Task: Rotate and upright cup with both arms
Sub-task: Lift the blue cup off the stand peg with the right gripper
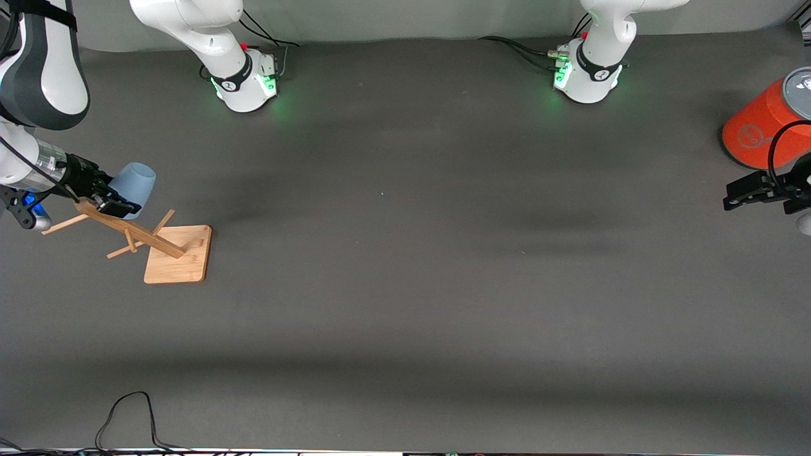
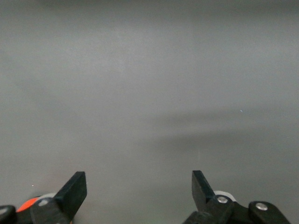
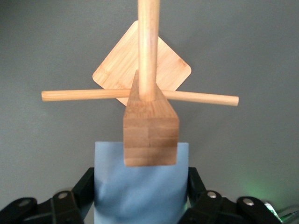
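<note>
The pale-blue cup (image 1: pixel 135 179) is held on its side in the air beside the top of a tilted-looking wooden peg rack (image 1: pixel 130 231), at the right arm's end of the table. My right gripper (image 1: pixel 109 195) is shut on the cup, one finger on each side. In the right wrist view the cup (image 3: pixel 140 196) fills the space between the fingers (image 3: pixel 87 185), and the rack's post top (image 3: pixel 150 135) stands partly in front of it. My left gripper (image 1: pixel 739 194) is open and empty, and waits at the left arm's end of the table; its view (image 2: pixel 139 186) shows bare table.
The rack's square bamboo base (image 1: pixel 179 254) rests on the grey table, with thin pegs (image 3: pixel 201 98) sticking out sideways. A large orange cylinder with a grey top (image 1: pixel 763 123) lies close to the left gripper. A black cable (image 1: pixel 127 411) loops at the table's edge nearest the front camera.
</note>
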Controlling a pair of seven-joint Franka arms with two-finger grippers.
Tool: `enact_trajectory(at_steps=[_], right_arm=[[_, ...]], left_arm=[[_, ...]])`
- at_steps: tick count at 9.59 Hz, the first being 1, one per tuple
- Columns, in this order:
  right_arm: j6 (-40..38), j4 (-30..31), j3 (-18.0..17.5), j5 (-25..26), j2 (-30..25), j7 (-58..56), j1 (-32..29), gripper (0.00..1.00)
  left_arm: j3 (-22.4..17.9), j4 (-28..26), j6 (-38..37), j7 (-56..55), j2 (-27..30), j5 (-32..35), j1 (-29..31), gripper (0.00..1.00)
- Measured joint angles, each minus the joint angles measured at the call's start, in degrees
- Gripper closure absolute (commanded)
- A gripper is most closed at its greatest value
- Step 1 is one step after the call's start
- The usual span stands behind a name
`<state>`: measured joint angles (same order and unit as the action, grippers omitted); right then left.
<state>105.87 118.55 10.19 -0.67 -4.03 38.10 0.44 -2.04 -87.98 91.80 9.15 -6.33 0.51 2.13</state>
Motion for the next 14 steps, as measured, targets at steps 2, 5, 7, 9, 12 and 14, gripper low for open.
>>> enact_trajectory(at_steps=[2, 5, 7, 9, 12, 14], right_arm=[[0.0, 0.0, 0.0, 0.0, -0.1, 0.0, 0.0, 0.49], [-1.9, -0.2, -0.2, -0.1, -2.4, 1.0, 0.2, 0.5], [-5.4, -0.3, -0.5, -0.2, -6.0, 3.6, 2.2, 0.5], [-9.0, -0.3, -0.7, -0.3, -9.6, 9.3, 6.1, 0.5], [-10.8, -0.3, -0.9, -0.5, -13.0, 24.7, 16.7, 0.5], [-10.3, -0.8, -1.1, -0.9, -12.8, 38.7, 26.2, 0.53]], left_arm=[[0.0, 0.0, 0.0, 0.0, -0.1, -0.1, 0.0, 0.0], [0.0, 0.0, 0.0, 0.0, -0.2, -0.1, 0.0, 0.0], [0.0, 0.0, -0.1, 0.0, -0.2, -0.2, 0.0, 0.0], [0.0, 0.0, -0.1, 0.7, -0.2, -0.2, 0.0, 0.0], [0.0, 0.0, -0.1, 1.2, -0.2, -0.2, 0.2, 0.0], [-0.1, 0.0, -0.1, 1.3, -0.2, -0.2, 1.0, 0.0]])
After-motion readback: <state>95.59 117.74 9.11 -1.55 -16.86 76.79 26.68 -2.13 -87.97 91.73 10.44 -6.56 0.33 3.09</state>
